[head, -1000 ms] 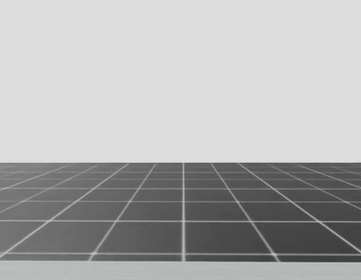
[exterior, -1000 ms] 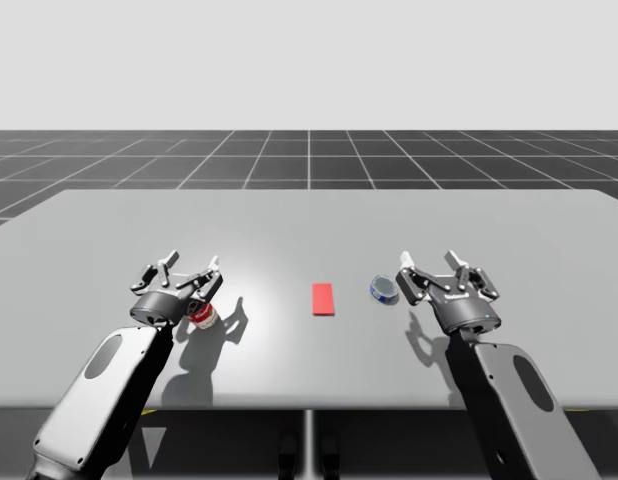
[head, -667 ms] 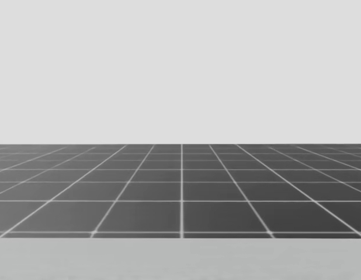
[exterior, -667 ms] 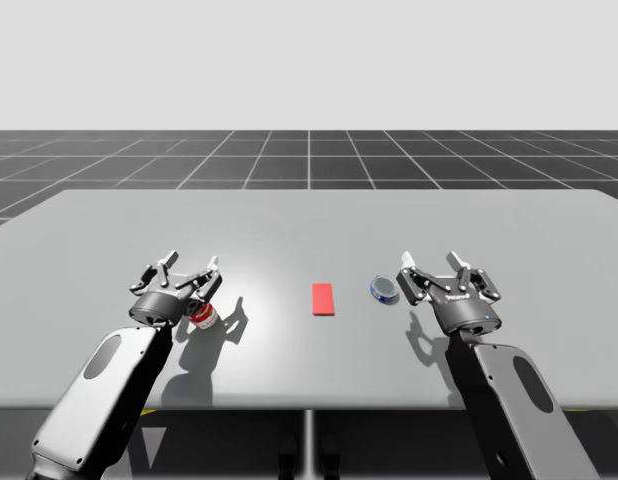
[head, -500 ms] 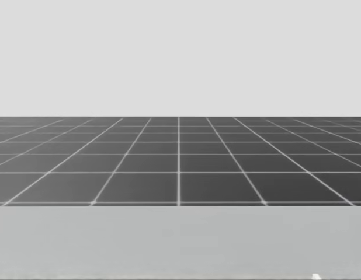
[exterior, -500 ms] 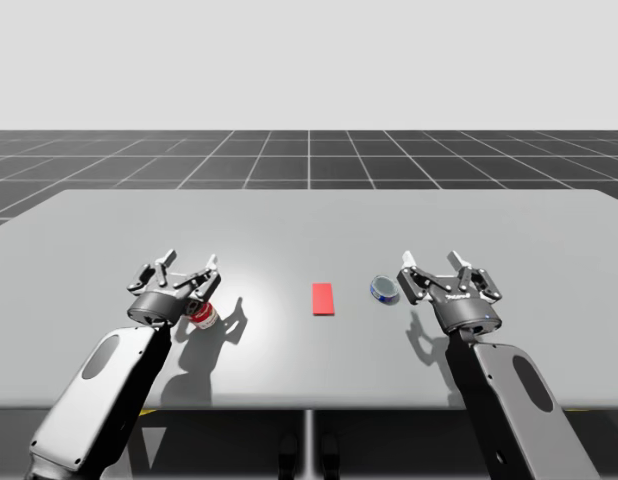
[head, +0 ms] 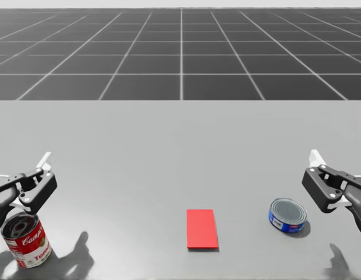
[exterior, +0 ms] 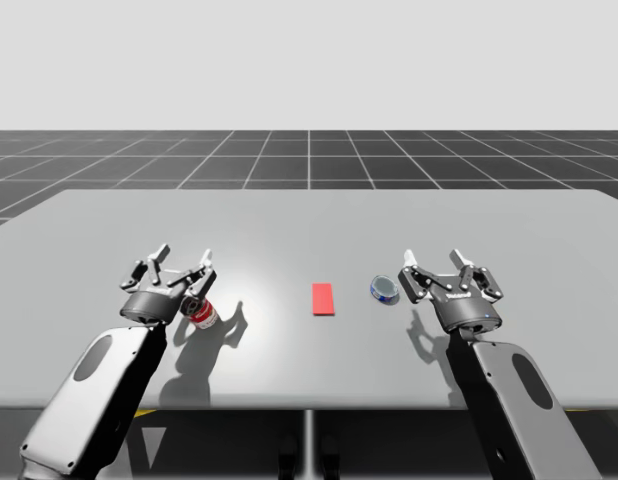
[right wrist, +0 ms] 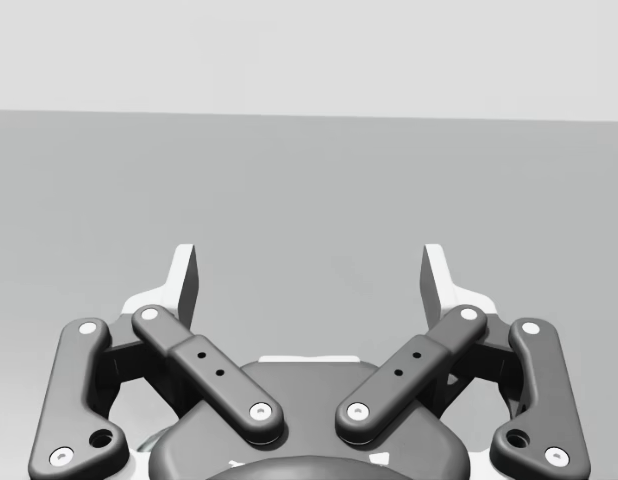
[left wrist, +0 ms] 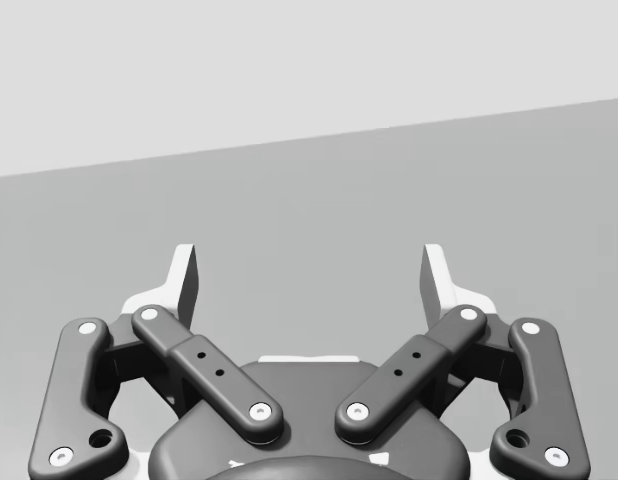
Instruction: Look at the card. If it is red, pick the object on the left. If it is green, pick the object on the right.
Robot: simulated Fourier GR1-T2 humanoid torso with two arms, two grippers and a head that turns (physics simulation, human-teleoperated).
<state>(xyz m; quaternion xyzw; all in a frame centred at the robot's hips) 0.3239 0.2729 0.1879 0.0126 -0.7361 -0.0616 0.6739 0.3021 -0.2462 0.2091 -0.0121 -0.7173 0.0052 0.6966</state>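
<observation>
A red card (exterior: 323, 299) (head: 202, 228) lies flat at the table's middle. Left of it stands a red-and-white can (exterior: 201, 313) (head: 27, 240), upright. My left gripper (exterior: 184, 258) (head: 18, 163) (left wrist: 309, 270) hovers open just above and behind that can, with nothing between its fingers. Right of the card sits a short blue can (exterior: 385, 290) (head: 287, 215). My right gripper (exterior: 432, 262) (head: 338, 170) (right wrist: 309, 270) is open beside it, a little to its right, and holds nothing.
The grey table (exterior: 309, 225) (head: 180, 146) stretches wide behind the objects. Its front edge (exterior: 309, 406) runs close to my arms. A dark gridded floor (head: 180, 52) lies beyond the far edge.
My head has turned downward, so the table, card and cans now show in the head view. My left gripper has lifted slightly and shifted left, uncovering more of the red-and-white can.
</observation>
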